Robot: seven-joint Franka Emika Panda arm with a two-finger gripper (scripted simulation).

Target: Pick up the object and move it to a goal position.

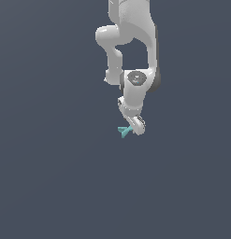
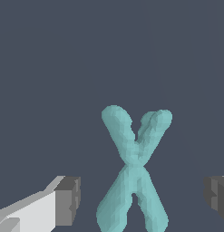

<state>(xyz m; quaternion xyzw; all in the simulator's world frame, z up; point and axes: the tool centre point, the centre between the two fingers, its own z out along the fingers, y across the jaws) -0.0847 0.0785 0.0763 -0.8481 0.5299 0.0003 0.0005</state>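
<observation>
The object (image 2: 133, 167) is a small teal piece with several rounded prongs crossing like an X. In the wrist view it stands between my two grey fingertip pads (image 2: 68, 199), with a clear gap on each side, so the gripper (image 2: 143, 197) is open around it. From the exterior view the object (image 1: 123, 130) pokes out toward the exterior view's left from under the white gripper (image 1: 135, 127), which comes down on it from above. Whether it rests on a surface I cannot tell.
Only a uniform dark grey-blue ground shows around the arm (image 1: 133, 46); no other objects or edges are in view.
</observation>
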